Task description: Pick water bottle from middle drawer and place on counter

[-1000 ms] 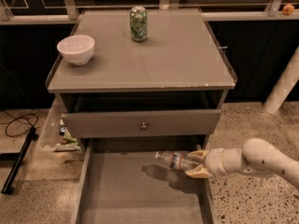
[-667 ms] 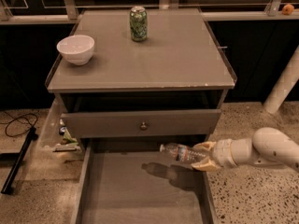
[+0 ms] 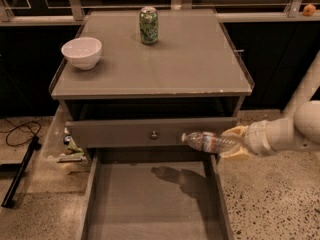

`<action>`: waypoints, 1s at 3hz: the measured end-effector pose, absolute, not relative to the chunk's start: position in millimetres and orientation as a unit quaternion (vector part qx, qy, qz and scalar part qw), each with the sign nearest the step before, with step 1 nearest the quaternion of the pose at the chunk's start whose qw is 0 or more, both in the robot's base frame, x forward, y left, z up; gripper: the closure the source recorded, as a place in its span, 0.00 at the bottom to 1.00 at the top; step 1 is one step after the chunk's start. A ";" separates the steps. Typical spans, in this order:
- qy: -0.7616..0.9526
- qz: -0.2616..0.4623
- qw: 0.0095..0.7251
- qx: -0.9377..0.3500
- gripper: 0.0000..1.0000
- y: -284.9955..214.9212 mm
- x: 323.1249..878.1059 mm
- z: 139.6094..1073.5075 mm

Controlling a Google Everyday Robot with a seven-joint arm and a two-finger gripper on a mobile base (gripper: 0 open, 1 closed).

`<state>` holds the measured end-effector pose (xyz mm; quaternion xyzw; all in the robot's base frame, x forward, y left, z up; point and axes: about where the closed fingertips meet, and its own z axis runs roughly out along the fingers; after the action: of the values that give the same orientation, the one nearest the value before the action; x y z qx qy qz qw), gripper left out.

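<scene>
The water bottle (image 3: 207,142) is clear with a white cap and a red-and-white label. It lies level in the air, cap pointing left, in front of the grey drawer front (image 3: 125,132). My gripper (image 3: 234,143) comes in from the right on a white arm and is shut on the bottle's base end. The bottle hangs above the open middle drawer (image 3: 145,204), over its right side, and casts a shadow on the drawer floor. The counter (image 3: 165,59) is above and behind the bottle.
A white bowl (image 3: 81,52) stands at the counter's left and a green soda can (image 3: 148,25) at its back middle. A small round knob (image 3: 154,134) is on the drawer front. Clutter and a black cable lie on the floor at the left.
My gripper has lifted the bottle up out of the drawer, from near the drawer floor to the height of the drawer front above it.
</scene>
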<state>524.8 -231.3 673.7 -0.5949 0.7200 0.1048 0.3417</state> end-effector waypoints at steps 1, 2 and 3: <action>0.728 0.074 0.333 -0.594 1.00 -251.8 518.3 735.7; 0.726 0.070 0.350 -0.588 1.00 -269.0 506.7 776.9; 0.726 0.071 0.350 -0.588 1.00 -269.0 506.3 778.3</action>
<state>506.3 -269.0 778.3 -0.5879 0.7258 0.0709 0.3502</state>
